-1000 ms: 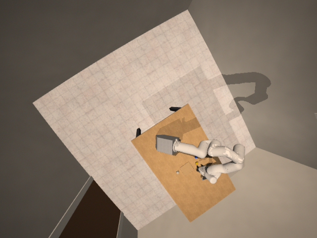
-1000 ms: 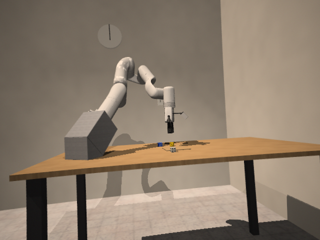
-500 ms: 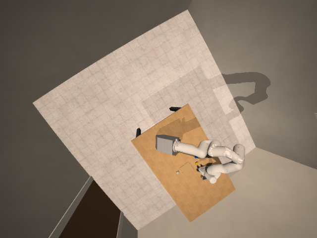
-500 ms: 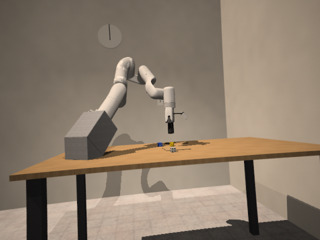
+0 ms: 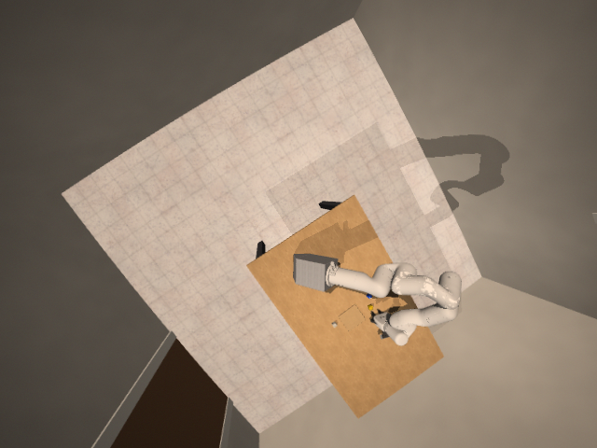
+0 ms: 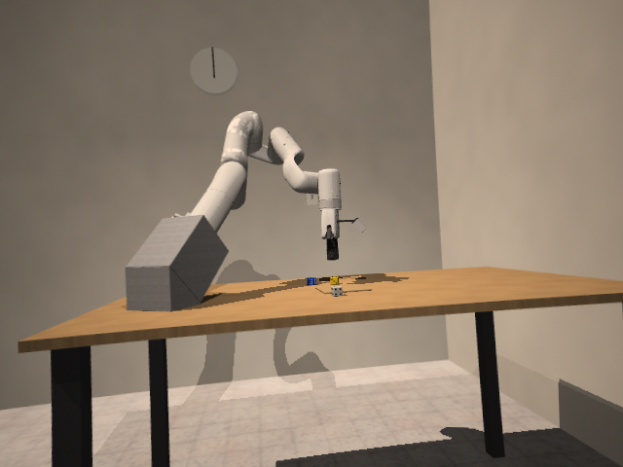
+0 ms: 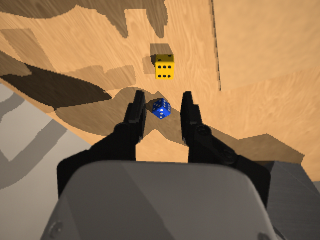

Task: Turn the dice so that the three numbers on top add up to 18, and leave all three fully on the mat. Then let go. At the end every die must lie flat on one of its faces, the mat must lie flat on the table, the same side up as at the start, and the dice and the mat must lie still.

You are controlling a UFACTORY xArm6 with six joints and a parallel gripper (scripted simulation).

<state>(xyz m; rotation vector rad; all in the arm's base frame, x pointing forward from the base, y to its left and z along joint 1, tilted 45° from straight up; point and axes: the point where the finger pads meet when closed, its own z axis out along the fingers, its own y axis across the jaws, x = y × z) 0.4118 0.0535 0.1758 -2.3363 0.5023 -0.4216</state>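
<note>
My gripper (image 7: 163, 101) (image 6: 332, 256) hangs well above the table, its fingers partly closed with a gap and nothing between them. In the wrist view a blue die (image 7: 161, 108) (image 6: 311, 280) (image 5: 368, 295) shows far below through that gap, lying on the wood in shadow. A yellow die (image 7: 164, 66) (image 6: 334, 279) (image 5: 370, 306) lies a little beyond it, one face with six pips turned towards the wrist camera. A white die (image 6: 336, 291) (image 5: 334, 324) lies apart, near the far corner of the mat. The mat (image 5: 346, 310) (image 6: 351, 290) (image 7: 218, 60) shows only as a thin outline on the table. The blue and yellow dice lie outside it.
A grey base block (image 5: 311, 272) (image 6: 170, 266) carries the arm at the left end of the wooden table (image 5: 376, 381) (image 6: 453, 296). The arm's links hang over the dice in the top view. A small white tag (image 6: 359, 225) sticks out beside the wrist.
</note>
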